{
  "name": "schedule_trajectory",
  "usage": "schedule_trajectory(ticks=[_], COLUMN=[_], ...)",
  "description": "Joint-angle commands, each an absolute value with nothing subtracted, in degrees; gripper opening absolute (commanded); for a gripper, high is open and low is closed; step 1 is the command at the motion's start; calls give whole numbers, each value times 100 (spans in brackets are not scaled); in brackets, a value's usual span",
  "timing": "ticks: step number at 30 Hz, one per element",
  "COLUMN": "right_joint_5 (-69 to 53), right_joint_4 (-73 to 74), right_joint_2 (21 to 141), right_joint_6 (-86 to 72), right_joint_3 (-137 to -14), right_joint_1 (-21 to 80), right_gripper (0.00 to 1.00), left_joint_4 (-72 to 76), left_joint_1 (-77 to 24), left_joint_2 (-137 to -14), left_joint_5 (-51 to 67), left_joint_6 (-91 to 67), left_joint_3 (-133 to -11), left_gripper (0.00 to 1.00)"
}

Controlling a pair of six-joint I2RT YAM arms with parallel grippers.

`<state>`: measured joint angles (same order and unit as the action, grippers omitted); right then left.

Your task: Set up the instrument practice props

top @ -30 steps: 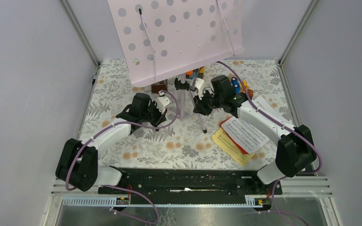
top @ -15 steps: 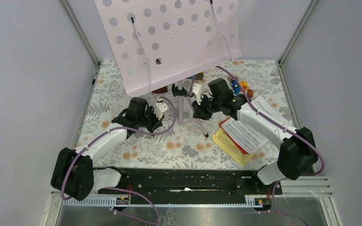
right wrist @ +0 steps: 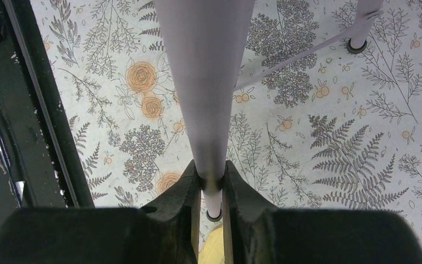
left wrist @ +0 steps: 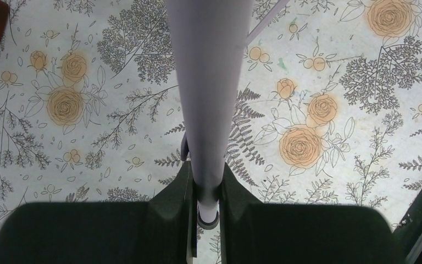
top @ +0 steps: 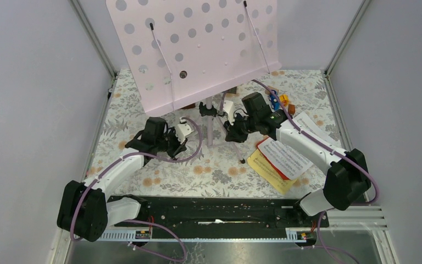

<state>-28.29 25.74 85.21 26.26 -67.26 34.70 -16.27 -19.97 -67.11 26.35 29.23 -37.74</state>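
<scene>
1. The pale pink perforated panel [top: 198, 49] stands tilted over the far half of the counter [top: 121, 115]. Its top runs past the upper frame edge, and its lower edge hangs above the far-left floral surface.
2. Below it is the lilac tripod [top: 210, 129], with a black joint [top: 207, 109] at the post.
3. The left jaws, at the end of the left arm [top: 121, 165], are narrow and clamped on a tripod leg [left wrist: 209, 110] close to its capped end.
4. The right jaws, at the end of the right arm [top: 302, 140], are likewise narrow and grip another leg [right wrist: 206, 82] just above its foot. A third foot [right wrist: 357, 44] rests on the counter, well apart.
5. The sheet-music pages [top: 286, 157] lie stacked at the near right, white over red over yellow, partly under the right arm.
6. Toy blocks [top: 283, 100] sit at the far right, near the right wrist.
7. Walls bound the left and right edges, and a black rail [top: 214, 206] bounds the near edge. Bare counter lies at the left and between the arms.
</scene>
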Motion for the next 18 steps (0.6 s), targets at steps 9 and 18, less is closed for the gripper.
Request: schedule_trajectory(ticks=[9,18], right_joint_5=[-2342,-2329], right_joint_4=[4029,4334], right_joint_2=[7963,8286], right_joint_6=[2818,3036], right_joint_3=[-6287,-6632], right_joint_1=[3216,3307], right_gripper=[0,0], left_joint_4=[-2950,-3312], left_joint_1=[-1453,-1456], left_joint_2=[-6360,-6171], left_joint_5=[1738,1664], left_joint_6=[3565,3765], left_joint_3=[-3207,-3109], left_gripper=[0,0])
